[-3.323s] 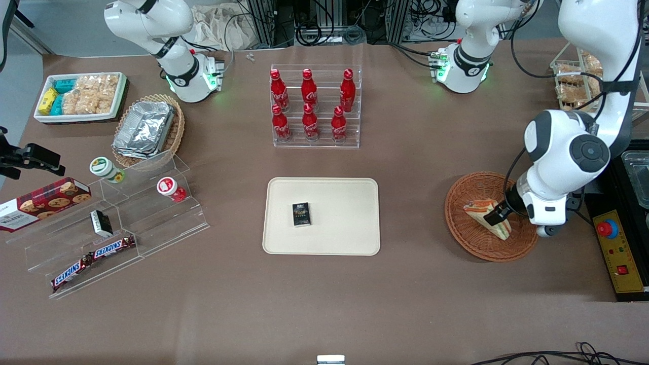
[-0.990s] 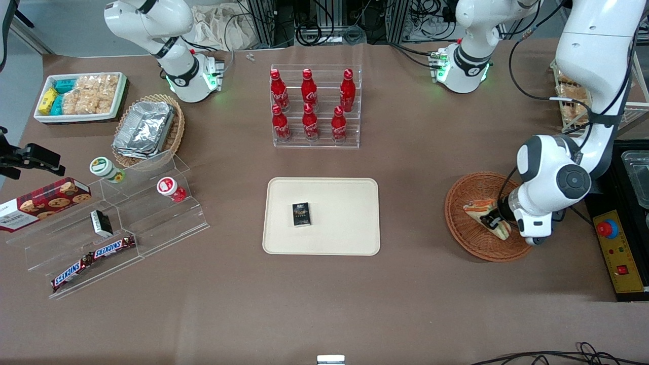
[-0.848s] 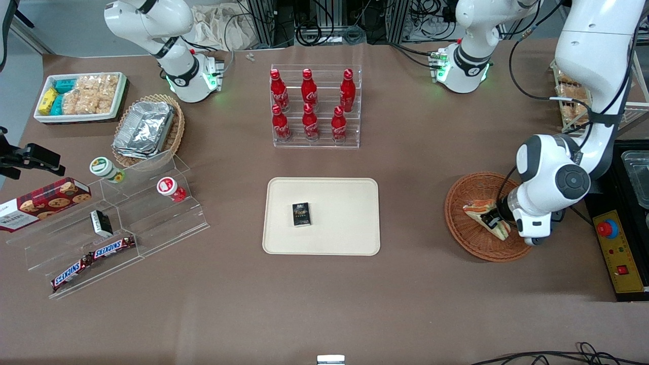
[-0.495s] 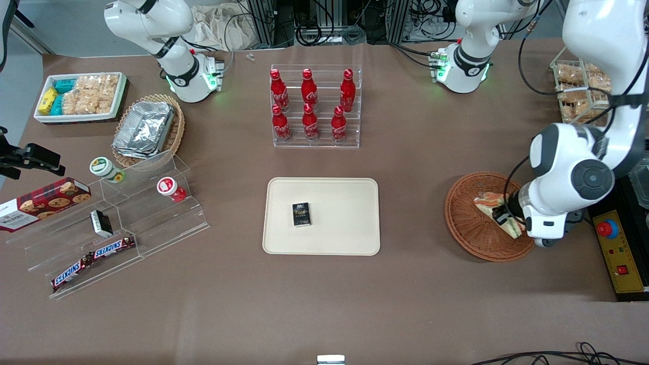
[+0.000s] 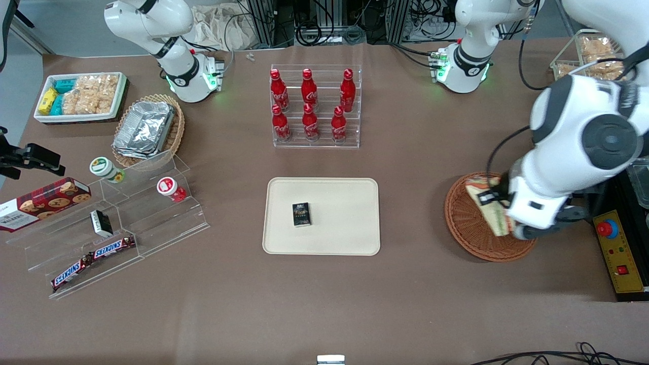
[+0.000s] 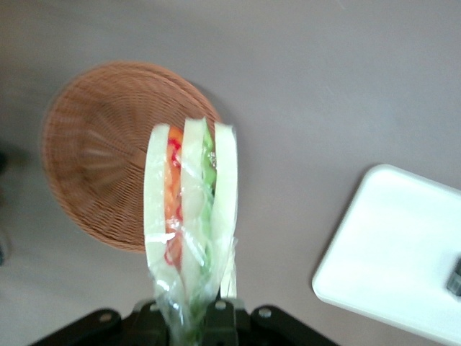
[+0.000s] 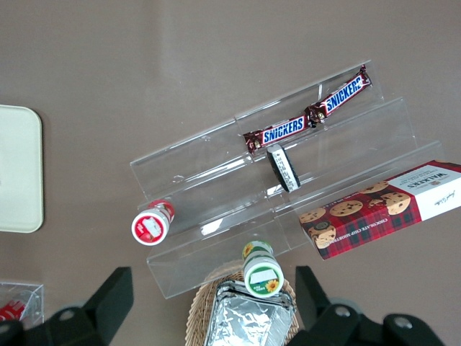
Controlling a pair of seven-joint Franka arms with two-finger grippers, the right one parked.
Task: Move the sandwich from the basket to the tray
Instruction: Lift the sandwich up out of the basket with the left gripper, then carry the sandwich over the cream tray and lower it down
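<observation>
My gripper (image 5: 494,203) (image 6: 193,321) is shut on the sandwich (image 5: 488,204) (image 6: 189,216), a clear-wrapped wedge with pale bread and orange, red and green filling. It holds the wedge lifted above the reddish-brown wicker basket (image 5: 469,223) (image 6: 108,155), which has nothing else in it. The cream tray (image 5: 345,218) (image 6: 403,252) lies at the table's middle, toward the parked arm's end from the basket, with a small dark box (image 5: 301,214) on it.
A clear rack of red cola bottles (image 5: 314,106) stands farther from the front camera than the tray. A black-and-yellow control box with a red button (image 5: 616,248) sits beside the basket at the working arm's end. Stepped acrylic shelves with snacks (image 5: 116,223) lie toward the parked arm's end.
The gripper closed on the sandwich lying in the basket and has raised it well above the basket; the arm's wrist now looms larger and higher in the front view.
</observation>
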